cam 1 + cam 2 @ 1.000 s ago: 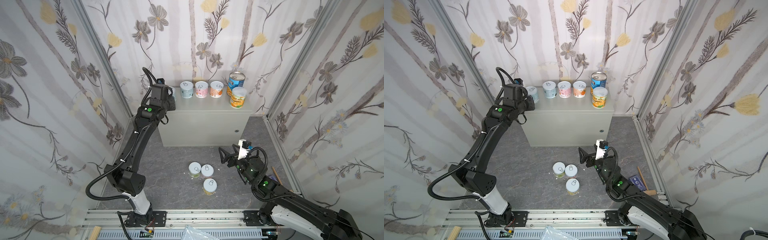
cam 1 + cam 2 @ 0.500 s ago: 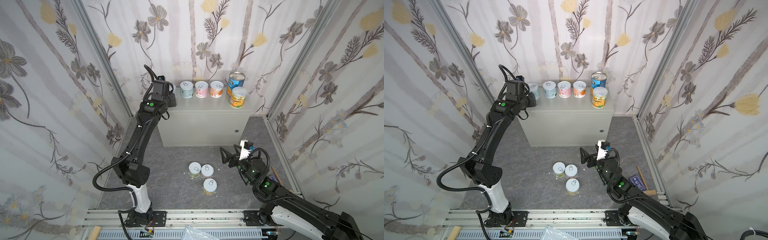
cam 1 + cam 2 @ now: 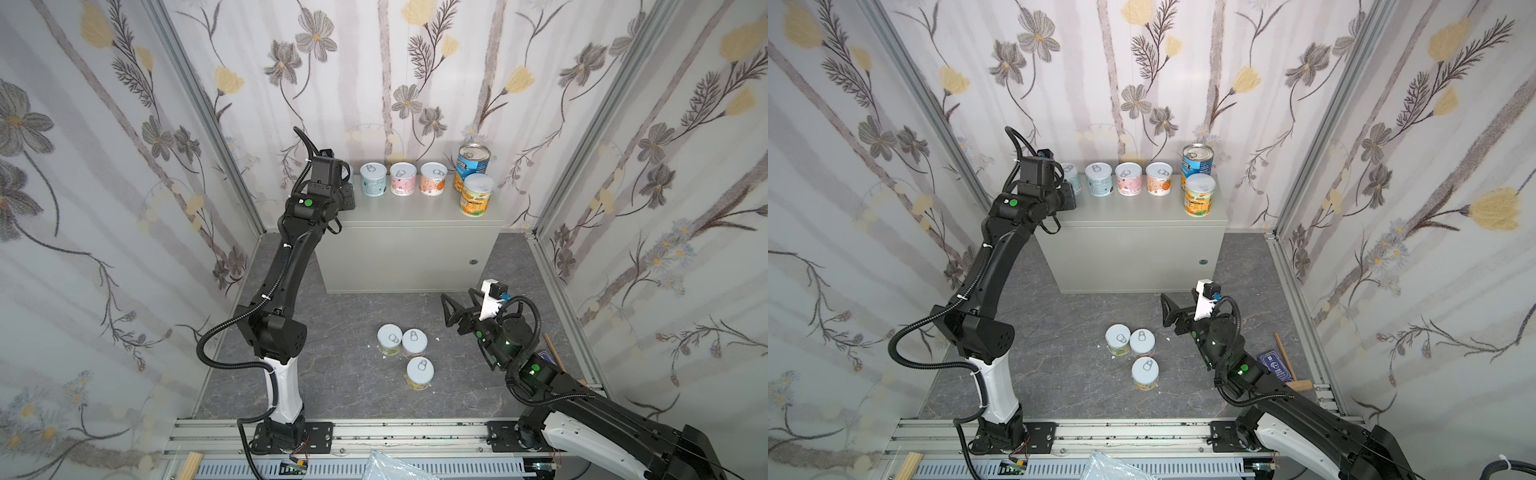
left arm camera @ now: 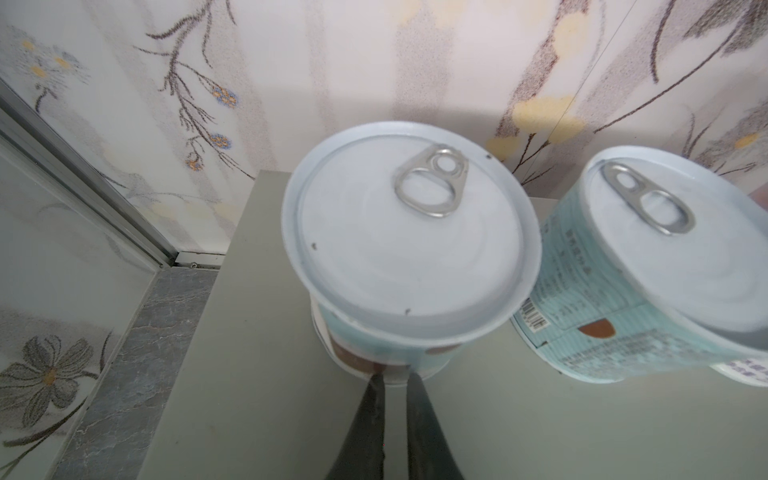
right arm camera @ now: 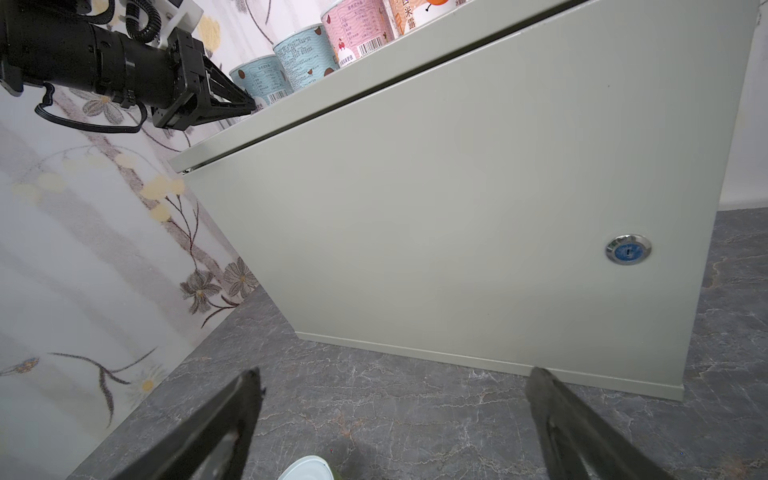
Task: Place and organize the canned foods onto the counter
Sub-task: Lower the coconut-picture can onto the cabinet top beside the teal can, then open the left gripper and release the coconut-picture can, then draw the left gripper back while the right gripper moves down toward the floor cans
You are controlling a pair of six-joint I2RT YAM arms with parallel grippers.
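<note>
AT THE DESK (image 3: 407, 216): My left hand (image 4: 395, 376) is pinched shut on nothing. Its two fingertips sit side by side against the foot of the end can (image 4: 409, 232), the pale-blue one standing by the desk's back edge at the end nearest my left arm. Along that back edge run the neighbouring can (image 4: 648, 257), a pink can (image 3: 403, 178) and a peach can (image 3: 433, 178). The tall blue can (image 3: 473, 164) closes the line at the desk's other end, with the orange-yellow can (image 3: 477, 199) just in front of it. Six of nine are up. Three cans (image 3: 414, 343) stand in a tight cluster on the floor (image 3: 332, 353) before the desk's door. My right hand (image 5: 395, 374) hangs spread wide and empty, low over the floor between them and the door.

The step in hand, as I read it, is tidying: nudging the end can into line with its row. To do it well I should push low, at the foot where my fingertips are, and slowly, so the can slides rather than tips. The push should go straight toward the desk's back edge, not sideways toward the desk's end, where little top is left. I should stop once its lid is level with its neighbour's. Whether the two pale-blue cans already touch I cannot tell.
</note>
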